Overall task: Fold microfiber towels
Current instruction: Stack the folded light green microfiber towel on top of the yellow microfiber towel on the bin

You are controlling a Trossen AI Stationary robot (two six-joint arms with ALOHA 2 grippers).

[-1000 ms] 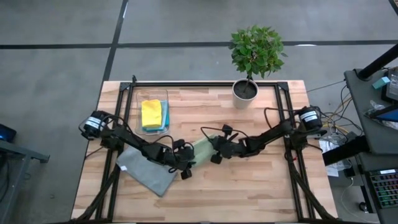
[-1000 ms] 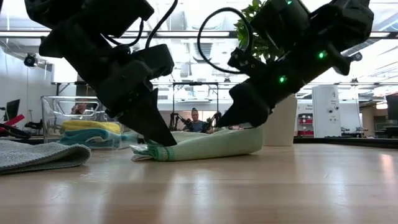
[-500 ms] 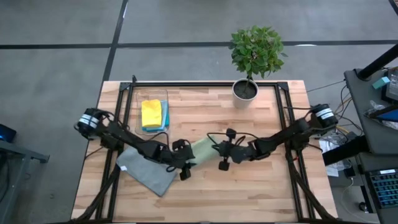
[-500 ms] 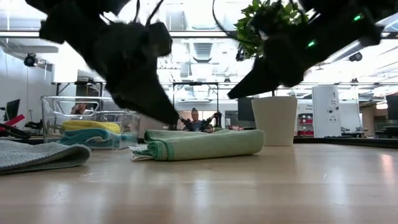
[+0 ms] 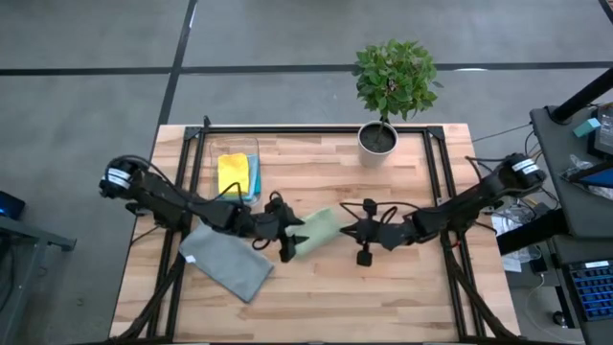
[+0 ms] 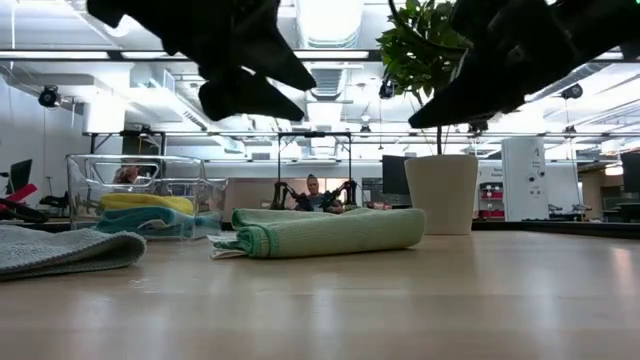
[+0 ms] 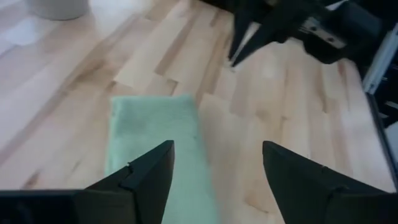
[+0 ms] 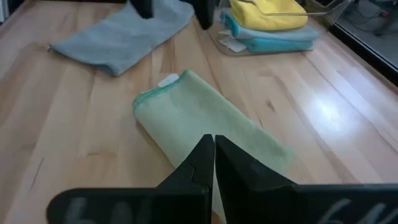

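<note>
A pale green towel (image 5: 319, 233), folded into a thick strip, lies flat on the table's middle (image 6: 325, 231), its white tag (image 8: 168, 81) at the left end. My left gripper (image 7: 214, 168) hovers open above that left end (image 5: 292, 238), touching nothing. My right gripper (image 8: 211, 155) is shut and empty, and hangs above the towel's right end (image 5: 347, 230). A grey towel (image 5: 228, 264) lies spread at the near left. In a clear bin (image 5: 213, 163) a yellow towel (image 5: 233, 173) is stacked on light blue and teal ones (image 8: 273, 38).
A potted plant (image 5: 377, 139) stands at the table's far edge, right of centre. A black frame (image 5: 316, 128) runs round the table. Bare wood (image 5: 383, 297) lies near and right of the green towel. People and benches show in the room beyond (image 6: 315, 190).
Both grippers have risen off the green towel. The left one has gone mostly straight up and opened wider. The right one has drawn back toward the right edge, still shut. The towel stays folded where it lay.
</note>
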